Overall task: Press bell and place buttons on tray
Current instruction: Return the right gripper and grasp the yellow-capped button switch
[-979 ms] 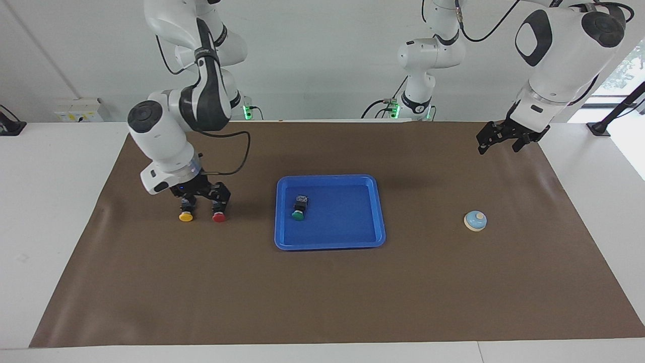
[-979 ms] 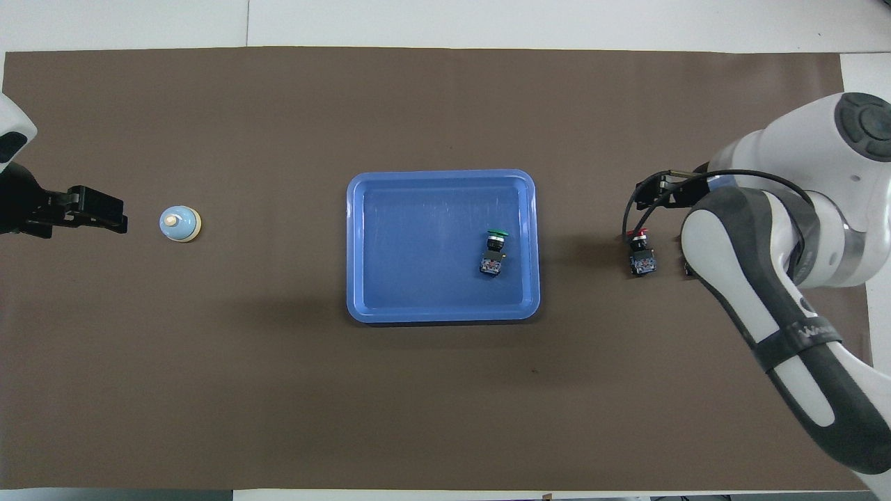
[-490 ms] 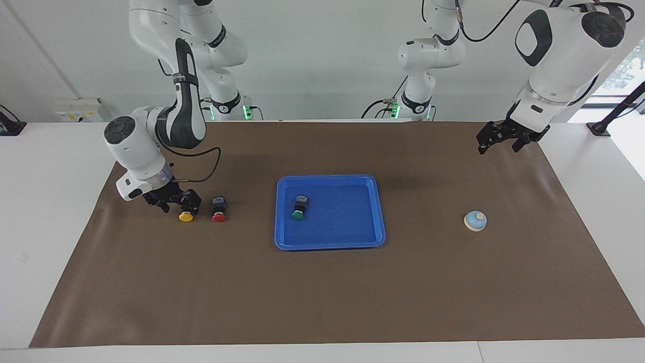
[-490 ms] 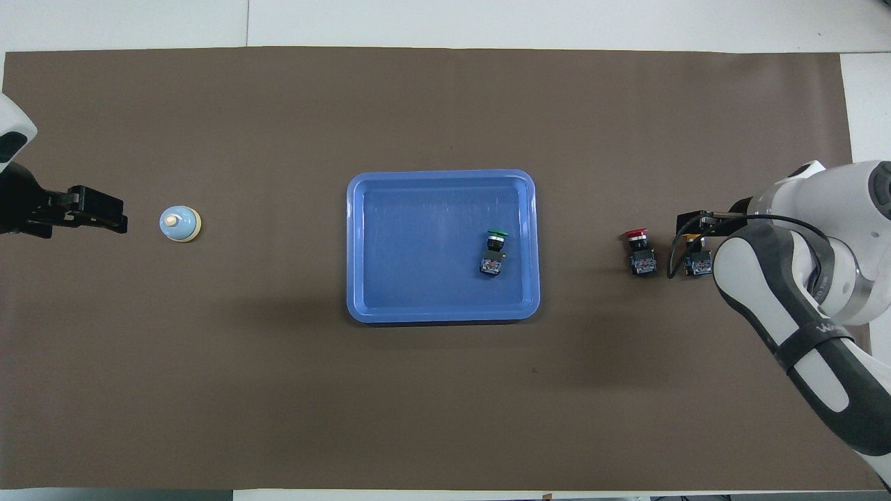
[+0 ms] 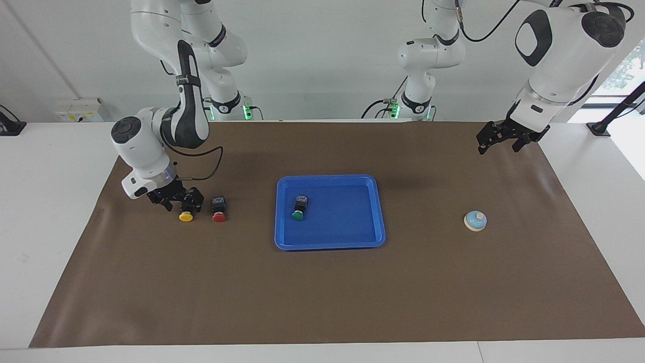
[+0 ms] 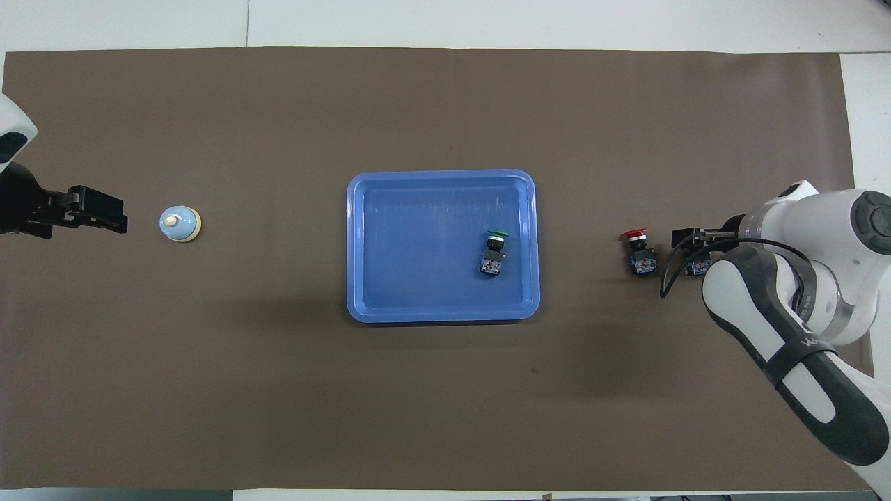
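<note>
Both tools (image 5: 177, 201) (image 5: 505, 139) open, only the right low.

1. Both arms: glossy white rounded shells, dark grey/black bands at the joints, black round end caps on the elbows.
2. Right arm (image 5: 151, 146), left of the facing frame: black stripe down the forearm, thin black cable looping off the wrist, faint blue glow at the flange.
3. Left arm (image 5: 554, 55), upper right: black oval panel, black cable overhead.
4. Grippers are black, angular linkages.
5. Bases show green lights.

Glossy blue plastic tray (image 5: 330, 244); matt brown table cover (image 5: 322, 292); smooth white arm shells
</note>
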`<state>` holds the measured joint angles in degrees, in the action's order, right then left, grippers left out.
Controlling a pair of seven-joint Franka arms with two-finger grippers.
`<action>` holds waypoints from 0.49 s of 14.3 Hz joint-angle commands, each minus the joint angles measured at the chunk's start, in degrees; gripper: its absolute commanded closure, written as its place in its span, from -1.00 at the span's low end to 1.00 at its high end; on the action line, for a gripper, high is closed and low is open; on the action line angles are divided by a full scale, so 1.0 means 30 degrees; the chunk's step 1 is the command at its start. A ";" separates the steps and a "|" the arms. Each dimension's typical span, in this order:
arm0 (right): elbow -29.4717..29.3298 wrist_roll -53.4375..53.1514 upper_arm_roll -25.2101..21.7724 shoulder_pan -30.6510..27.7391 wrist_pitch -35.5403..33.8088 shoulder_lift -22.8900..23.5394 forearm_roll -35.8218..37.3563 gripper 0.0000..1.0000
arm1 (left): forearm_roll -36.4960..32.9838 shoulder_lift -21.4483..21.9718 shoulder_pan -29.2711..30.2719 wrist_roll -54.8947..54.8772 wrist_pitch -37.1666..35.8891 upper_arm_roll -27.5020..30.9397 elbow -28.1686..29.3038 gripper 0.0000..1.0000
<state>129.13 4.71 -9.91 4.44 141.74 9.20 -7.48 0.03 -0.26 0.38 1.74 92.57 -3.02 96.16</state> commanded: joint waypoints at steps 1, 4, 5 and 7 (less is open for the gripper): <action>0.0697 0.0306 0.0199 -0.0220 0.0508 -0.0490 0.0208 -0.39 | -0.0038 0.0205 0.0019 0.0093 0.0139 0.0041 0.0028 -1.00; 0.0609 0.0247 0.0199 -0.0161 0.0450 -0.0489 0.0149 0.99 | -0.0038 0.0205 0.0019 0.0093 0.0139 0.0041 0.0028 -1.00; 0.0493 0.0218 0.0199 -0.0045 0.0363 -0.0547 0.0062 1.00 | -0.0038 0.0205 0.0019 0.0093 0.0139 0.0041 0.0028 -1.00; -0.0673 -0.0189 0.0345 0.0044 -0.0975 -0.0752 -0.0114 1.00 | -0.0038 0.0205 0.0019 0.0093 0.0139 0.0041 0.0028 -1.00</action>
<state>129.20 4.70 -9.71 4.80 142.03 8.74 -7.57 0.03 -0.26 0.38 1.74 92.57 -3.02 96.16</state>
